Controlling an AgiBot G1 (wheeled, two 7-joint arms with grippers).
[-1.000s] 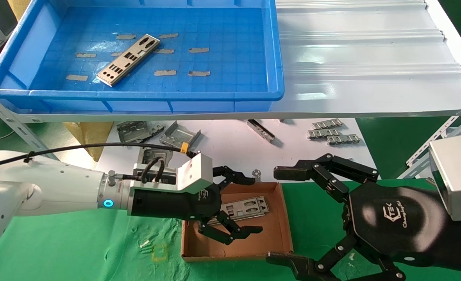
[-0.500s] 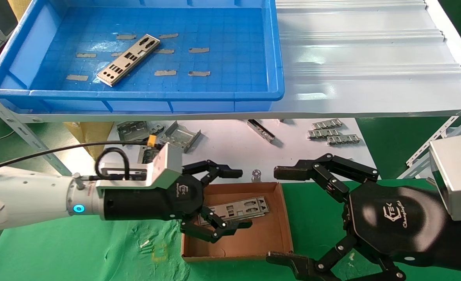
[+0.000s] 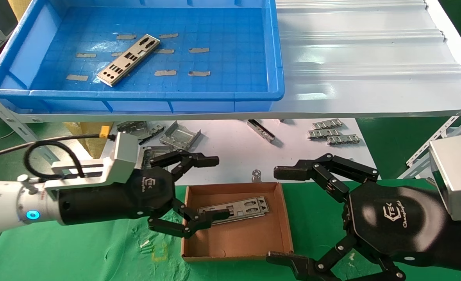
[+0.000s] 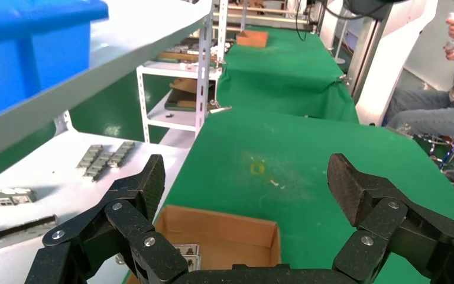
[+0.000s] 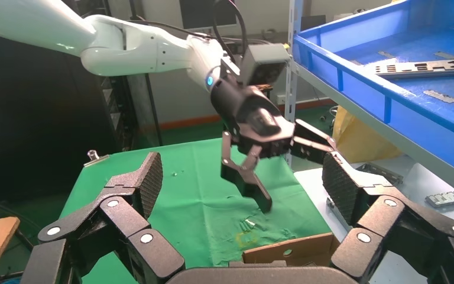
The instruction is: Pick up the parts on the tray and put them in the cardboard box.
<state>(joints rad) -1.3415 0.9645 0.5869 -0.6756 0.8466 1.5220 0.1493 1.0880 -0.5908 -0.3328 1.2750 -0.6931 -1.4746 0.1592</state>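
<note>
One silvery punched plate [image 3: 128,59] lies aslant on the floor of the blue tray [image 3: 230,95] on the upper shelf. The brown cardboard box [image 3: 246,238] sits on the green cloth and holds silvery plates [image 3: 240,207]; it also shows in the left wrist view [image 4: 224,239]. My left gripper [image 3: 213,187] is open and empty, above the box's left edge. My right gripper [image 3: 281,214] is open and empty, just right of the box. In the right wrist view, the left gripper [image 5: 289,171] hangs over the cloth beside the box wall [image 5: 289,248].
Folded grey brackets [image 3: 176,136] and toothed strips [image 3: 332,132] lie on the white lower shelf behind the box. A white ribbed sheet [image 3: 371,58] is right of the tray. A slotted metal frame post [image 3: 4,117] stands at the left.
My left gripper has drawn back to the left, now above the box's left edge, and stays open. The plates lie in the box. The right arm has not moved.
</note>
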